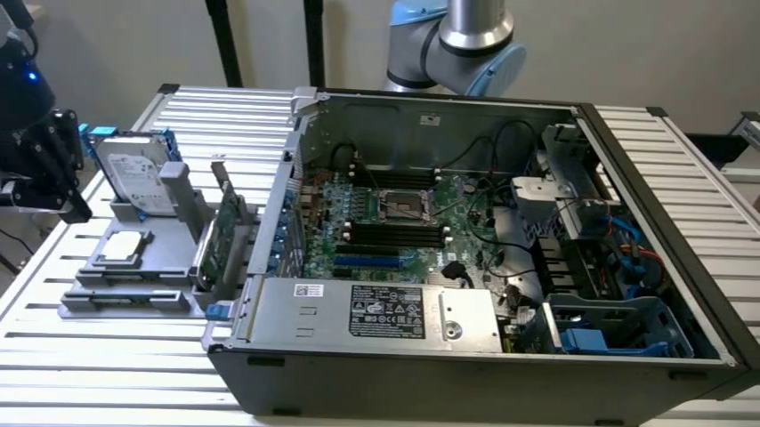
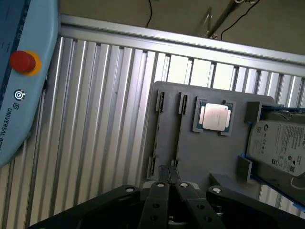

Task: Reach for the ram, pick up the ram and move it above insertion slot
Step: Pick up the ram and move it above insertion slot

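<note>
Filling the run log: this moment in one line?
stage: reach | black gripper: over flat grey plastic parts tray | holding: nothing

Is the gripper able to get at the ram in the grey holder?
Probably yes: the gripper hangs to one side of the ram, which sits edge-up in the grey holder, and nothing lies across it.

The table is ribbed bare aluminium with a dull satin sheen. The holder looks like matt grey plastic, though its grain is hard to make out. The processor has a bright metal lid. The hard drive carries a white paper label on silvery metal. The computer case is dark matt metal, its power supply bare grey sheet. The gripper is matt black. The pendant is smooth pale-blue plastic with a glossy red button.
</note>
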Controlling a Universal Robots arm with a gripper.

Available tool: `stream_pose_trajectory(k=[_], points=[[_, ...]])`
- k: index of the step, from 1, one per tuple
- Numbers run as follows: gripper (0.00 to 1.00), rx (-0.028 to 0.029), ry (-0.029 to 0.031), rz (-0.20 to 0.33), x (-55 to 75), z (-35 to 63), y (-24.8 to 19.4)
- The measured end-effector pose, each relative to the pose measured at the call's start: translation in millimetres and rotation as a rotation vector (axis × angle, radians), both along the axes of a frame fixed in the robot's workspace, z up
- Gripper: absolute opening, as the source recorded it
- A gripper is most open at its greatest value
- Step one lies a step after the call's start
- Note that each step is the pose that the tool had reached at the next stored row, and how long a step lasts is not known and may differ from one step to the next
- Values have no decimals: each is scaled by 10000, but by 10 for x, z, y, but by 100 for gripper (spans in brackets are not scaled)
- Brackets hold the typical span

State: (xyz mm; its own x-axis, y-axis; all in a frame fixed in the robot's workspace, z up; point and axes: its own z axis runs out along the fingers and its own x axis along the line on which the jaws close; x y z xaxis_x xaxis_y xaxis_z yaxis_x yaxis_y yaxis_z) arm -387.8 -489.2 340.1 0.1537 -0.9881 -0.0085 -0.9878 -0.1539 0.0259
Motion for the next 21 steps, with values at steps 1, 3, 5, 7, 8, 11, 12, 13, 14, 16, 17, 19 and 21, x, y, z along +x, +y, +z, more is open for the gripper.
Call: stream_pose_trajectory(k=[1, 3, 5, 7, 8, 11, 12, 13, 14, 16, 17, 19, 21], points=[[12, 0, 0, 1, 0, 0, 0], [18, 0, 0, 2, 0, 0, 0], [24, -1, 1, -11, 0, -2, 0], [31, 0, -15, -51, 0, -23, -1], [31, 0, -28, -96, -2, -41, -1], [31, 1, -51, -237, -13, -96, 0], [31, 0, -53, -265, -18, -114, 0], [31, 0, -56, -281, -22, -132, -1], [31, -1, -57, -293, -28, -150, -1], [31, 0, -61, -314, -39, -187, -2], [31, 0, -62, -323, -45, -205, -3], [31, 1, -64, -332, -54, -242, -3], [31, 1, -66, -341, -60, -278, -5]])
